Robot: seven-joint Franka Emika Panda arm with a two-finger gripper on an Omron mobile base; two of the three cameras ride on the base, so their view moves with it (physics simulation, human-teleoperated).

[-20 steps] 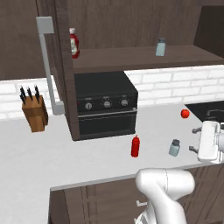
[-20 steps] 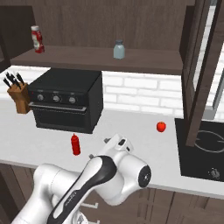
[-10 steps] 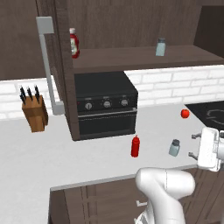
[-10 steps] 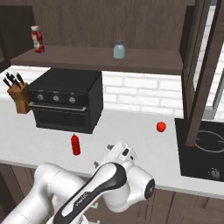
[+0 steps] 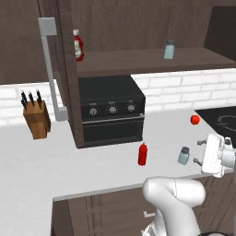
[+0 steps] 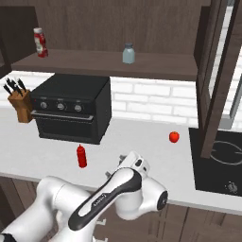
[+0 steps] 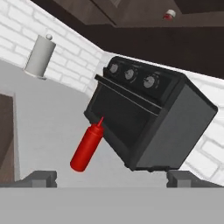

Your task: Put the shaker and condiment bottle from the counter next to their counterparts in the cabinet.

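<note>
Pincer [image 7: 112, 177] spread wide, gripping nothing. Condiment bottle [image 5: 143, 154] upright on counter [image 5: 55, 161] before black oven [image 5: 110, 115]; shaker [image 5: 184, 156] near.

Counter [image 5: 92, 170]: smooth matt white. Cabinet [image 5: 138, 27]: dark brown wood, matt grain. Bottle [image 5: 143, 154] left of tool [image 5: 215, 154]: glossy red plastic. Shaker [image 5: 184, 156] just beside tool: translucent grey-blue. Oven [image 5: 110, 115] beyond tool: matt black. Knife block [image 5: 37, 120]: mid-brown wood.
</note>
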